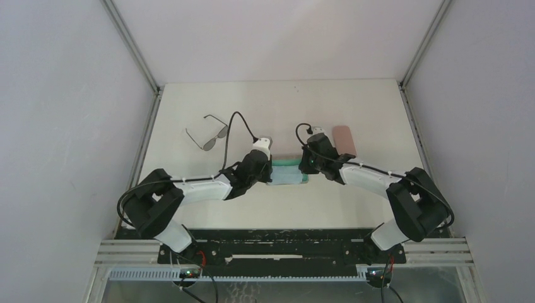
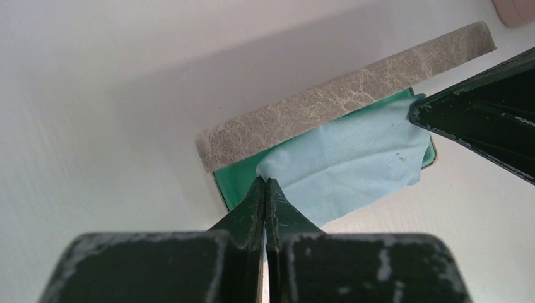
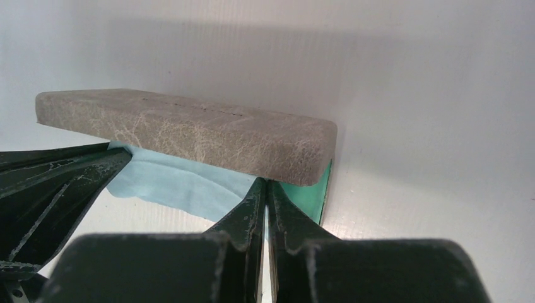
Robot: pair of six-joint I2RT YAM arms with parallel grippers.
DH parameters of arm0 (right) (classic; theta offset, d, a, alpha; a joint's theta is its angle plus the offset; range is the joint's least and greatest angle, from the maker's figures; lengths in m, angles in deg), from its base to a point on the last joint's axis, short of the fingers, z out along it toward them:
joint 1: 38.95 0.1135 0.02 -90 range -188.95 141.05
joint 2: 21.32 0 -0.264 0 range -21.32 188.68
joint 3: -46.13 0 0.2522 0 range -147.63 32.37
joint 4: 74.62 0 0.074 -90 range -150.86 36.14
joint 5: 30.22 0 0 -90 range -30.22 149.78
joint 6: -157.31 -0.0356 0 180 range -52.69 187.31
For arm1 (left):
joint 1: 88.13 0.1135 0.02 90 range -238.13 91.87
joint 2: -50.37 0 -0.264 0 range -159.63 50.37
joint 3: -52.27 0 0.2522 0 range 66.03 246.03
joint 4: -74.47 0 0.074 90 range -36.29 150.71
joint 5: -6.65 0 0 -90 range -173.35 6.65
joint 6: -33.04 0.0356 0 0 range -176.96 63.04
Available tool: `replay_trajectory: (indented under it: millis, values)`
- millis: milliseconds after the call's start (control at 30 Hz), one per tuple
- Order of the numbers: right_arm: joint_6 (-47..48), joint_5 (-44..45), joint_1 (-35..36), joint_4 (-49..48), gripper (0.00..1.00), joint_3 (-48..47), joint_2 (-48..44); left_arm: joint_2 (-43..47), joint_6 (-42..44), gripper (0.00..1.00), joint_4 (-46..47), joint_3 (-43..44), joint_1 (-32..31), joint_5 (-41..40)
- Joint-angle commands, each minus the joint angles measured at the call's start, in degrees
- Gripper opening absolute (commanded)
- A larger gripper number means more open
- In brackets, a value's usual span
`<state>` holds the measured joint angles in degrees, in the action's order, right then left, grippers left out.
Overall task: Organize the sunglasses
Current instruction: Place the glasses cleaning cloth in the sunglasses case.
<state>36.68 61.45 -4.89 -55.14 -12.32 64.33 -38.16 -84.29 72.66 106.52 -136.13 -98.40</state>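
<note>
One pair of sunglasses [image 1: 208, 135] with thin black frames lies on the table's left, beyond my left arm, and nothing holds it. At the centre a grey-brown case [image 1: 288, 172] stands part open, its lid [image 2: 340, 104] [image 3: 189, 132] raised over a green lining [image 2: 232, 182] [image 3: 313, 192] and a light blue cloth [image 2: 353, 161] [image 3: 176, 186]. My left gripper [image 1: 270, 166] [image 2: 265, 183] is shut, tips at the cloth's left corner. My right gripper [image 1: 307, 165] [image 3: 265, 184] is shut, tips under the lid's right corner by the lining.
A pink case [image 1: 344, 140] [image 2: 517, 7] lies closed on the table just beyond my right gripper. Metal rails run along the table's left and right edges, with plain walls all round.
</note>
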Motion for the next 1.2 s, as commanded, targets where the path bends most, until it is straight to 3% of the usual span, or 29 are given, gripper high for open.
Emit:
replay_trajectory:
  millis: [0, 1167]
  values:
    - [0.95, 0.92, -0.41, -2.53, 0.00, -2.52, 1.05, -1.25, 1.57, 0.00, 2.21, 3.25, 0.66, -0.98]
    - [2.64, 0.39, -2.40, -3.16, 0.00, -4.23, 4.82, -5.16, 2.33, 0.00, 1.75, 5.94, 1.16, -0.33]
